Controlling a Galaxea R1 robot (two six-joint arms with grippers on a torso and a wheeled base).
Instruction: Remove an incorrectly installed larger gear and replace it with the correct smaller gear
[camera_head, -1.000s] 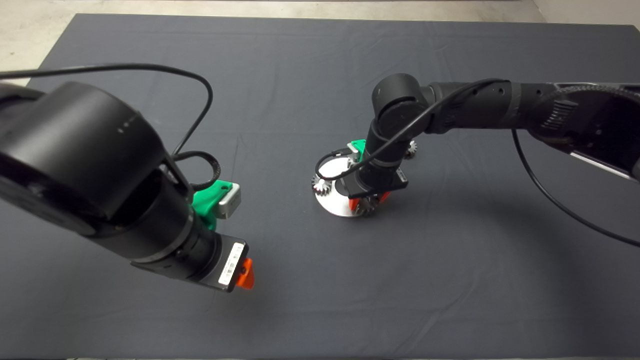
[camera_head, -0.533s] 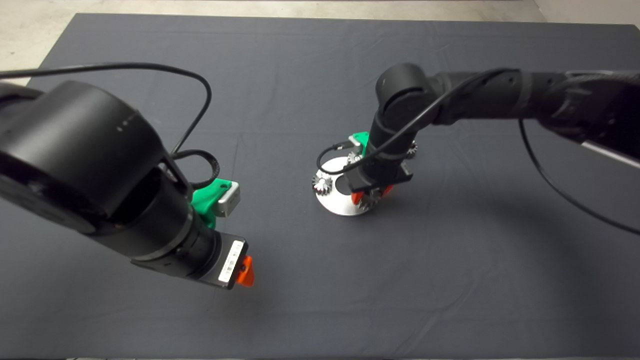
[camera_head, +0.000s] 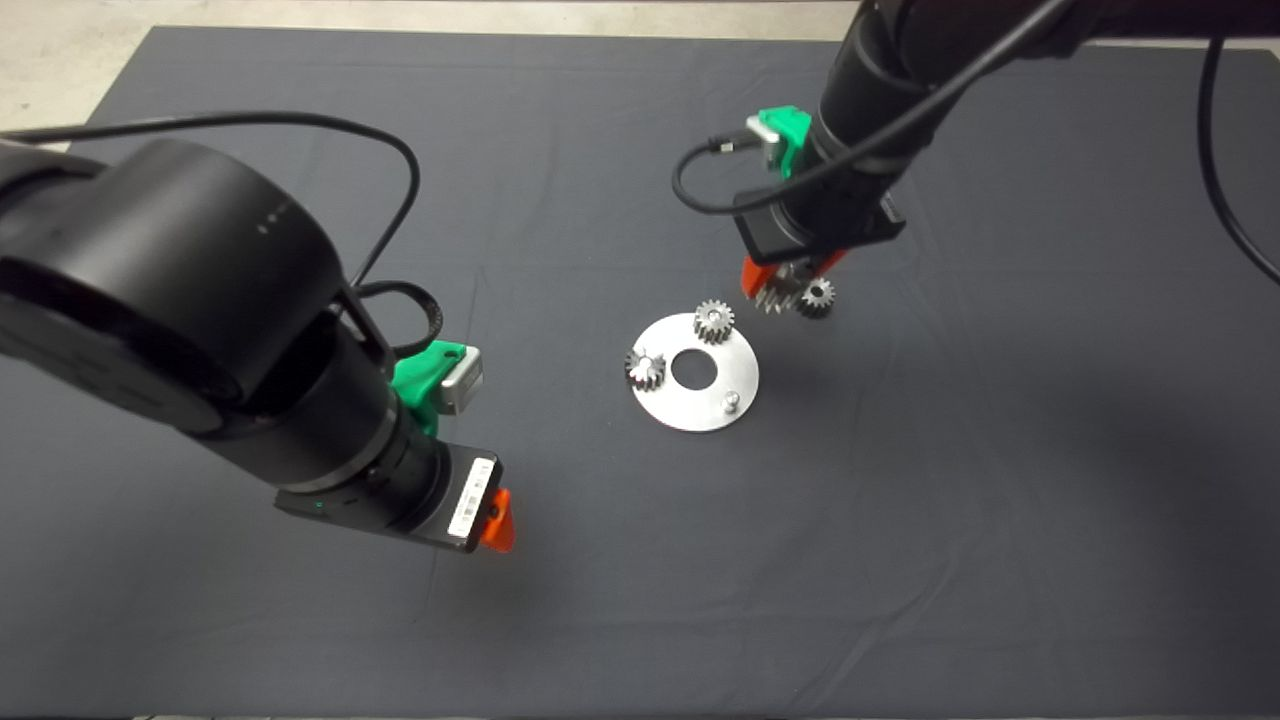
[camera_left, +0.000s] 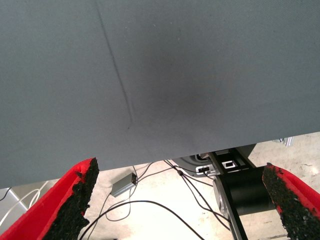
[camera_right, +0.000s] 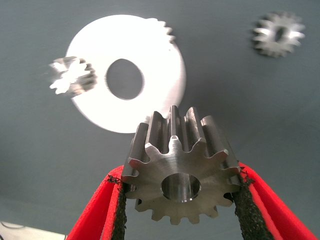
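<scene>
Between the right gripper pads, the larger gear is pinched by opposite teeth, lifted clear above the bench mat beside the round plate. Rigid, heavy, slick steel; grip across teeth. A smaller gear lies nearby. Left gripper hangs spread, idle.

Four gears are counted: one larger gear clamped between the right gripper's jaws, one small gear on the mat just beside those jaws, and two small gears on one round metal plate. One bare peg is seen on that plate.
</scene>
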